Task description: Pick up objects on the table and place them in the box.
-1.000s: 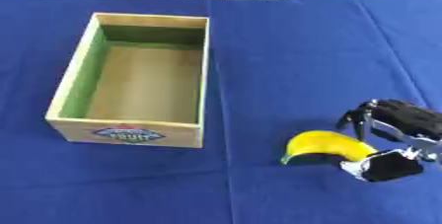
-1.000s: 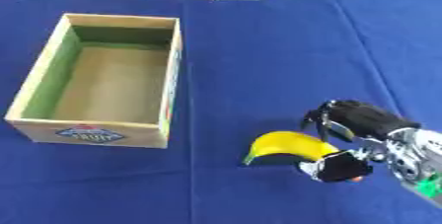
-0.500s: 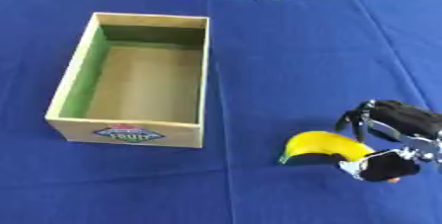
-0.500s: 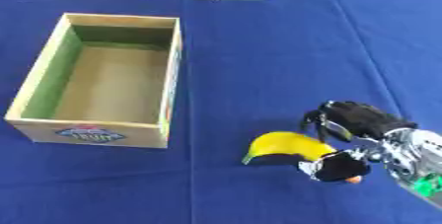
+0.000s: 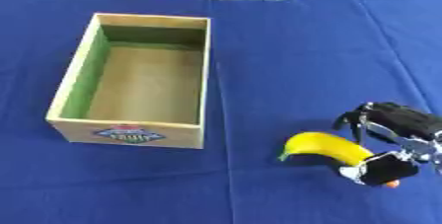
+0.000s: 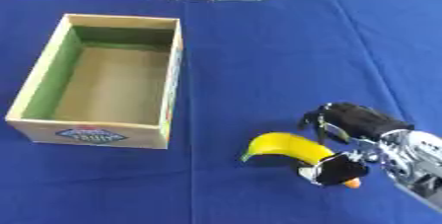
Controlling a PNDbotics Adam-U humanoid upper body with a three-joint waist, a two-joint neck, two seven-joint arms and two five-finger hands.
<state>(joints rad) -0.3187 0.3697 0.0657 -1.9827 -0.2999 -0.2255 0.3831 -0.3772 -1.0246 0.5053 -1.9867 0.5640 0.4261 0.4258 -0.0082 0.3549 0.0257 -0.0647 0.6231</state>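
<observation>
banana (image 5: 326, 147) lies on the blue-covered desk (image 5: 293, 45), low and to the right, its curved yellow body running from a tip at the left toward the right robot hand (image 6: 354, 141); the right robot hand comes in from the right edge, black with silver parts, and is curled round the banana's right end, dark fingers (image 6: 321, 117) arched over the far side of the fruit and a black thumb pad (image 6: 337, 171) pressed against its near side, so the fruit is pinched between them; a small orange spot shows at the lower edge of that thumb pad, too small to make out; whether the banana rests on the cloth or is just clear of it cannot be told, though a dark shadow sits right under it; box (image 5: 138, 79), open at the top, stands to the left, well apart from the banana, with pale wooden walls, a green inner left wall, a bare brown floor and a coloured label on its near face; nothing lies inside it.
</observation>
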